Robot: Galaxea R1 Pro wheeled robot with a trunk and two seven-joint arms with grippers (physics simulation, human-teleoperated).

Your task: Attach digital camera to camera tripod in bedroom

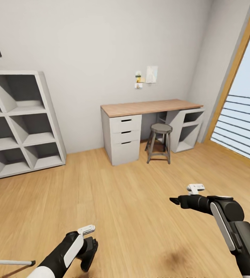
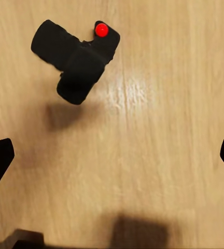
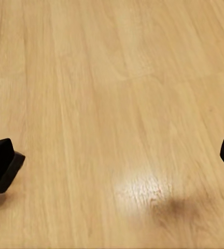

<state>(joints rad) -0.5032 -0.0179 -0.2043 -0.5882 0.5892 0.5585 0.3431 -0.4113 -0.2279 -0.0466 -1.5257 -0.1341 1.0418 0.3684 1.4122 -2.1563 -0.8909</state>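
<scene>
Still at the pickup step: digital camera [image 2: 78, 59] lying on the wood floor [image 2: 158, 104] toward eleven o'clock ahead of the wide-open left gripper [image 2: 112, 155], right gripper [image 3: 112, 161] likewise spread and empty; next, lowering and centring over the body before closing.

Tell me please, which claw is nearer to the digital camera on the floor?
Left. The left claw hangs open just short of the digital camera on the wood floor. The right claw, also open, looks down at bare floor.
</scene>
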